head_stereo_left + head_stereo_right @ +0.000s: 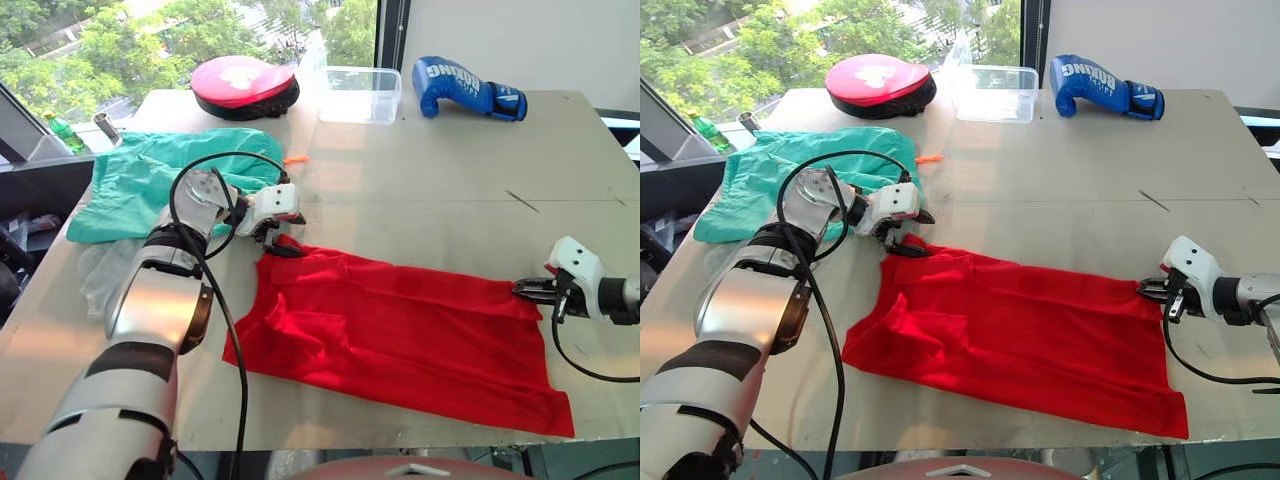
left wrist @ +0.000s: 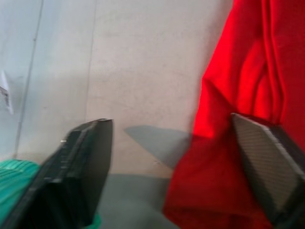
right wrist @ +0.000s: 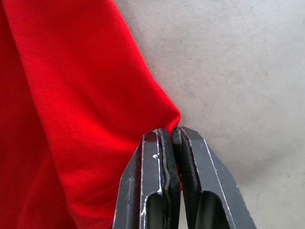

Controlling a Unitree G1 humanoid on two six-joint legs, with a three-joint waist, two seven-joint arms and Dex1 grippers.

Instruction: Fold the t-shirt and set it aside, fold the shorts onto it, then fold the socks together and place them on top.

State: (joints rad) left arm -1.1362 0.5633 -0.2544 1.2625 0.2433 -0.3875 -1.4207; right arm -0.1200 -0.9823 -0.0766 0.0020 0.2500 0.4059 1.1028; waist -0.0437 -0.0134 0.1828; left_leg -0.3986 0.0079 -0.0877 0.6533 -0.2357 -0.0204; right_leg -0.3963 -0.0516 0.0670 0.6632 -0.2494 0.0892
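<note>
The red t-shirt (image 1: 400, 335) lies spread across the near half of the table (image 1: 440, 190), folded lengthwise. My left gripper (image 1: 280, 240) is open at the shirt's far left corner, with one finger (image 2: 267, 162) over the red cloth and the other on bare table. At the shirt's far right corner my right gripper (image 3: 170, 131) is shut on the cloth's tip. The teal-green shorts (image 1: 150, 180) lie crumpled at the far left, their orange drawstring (image 1: 295, 159) sticking out. The light grey socks (image 1: 100, 272) lie at the table's left edge, partly behind my left arm.
Along the table's far edge stand a red round pad (image 1: 245, 85), a clear plastic tub (image 1: 360, 93) and a blue boxing glove (image 1: 465, 90). A green bottle (image 1: 62, 130) sits beyond the far left corner. Bare tabletop stretches between the shirt and these items.
</note>
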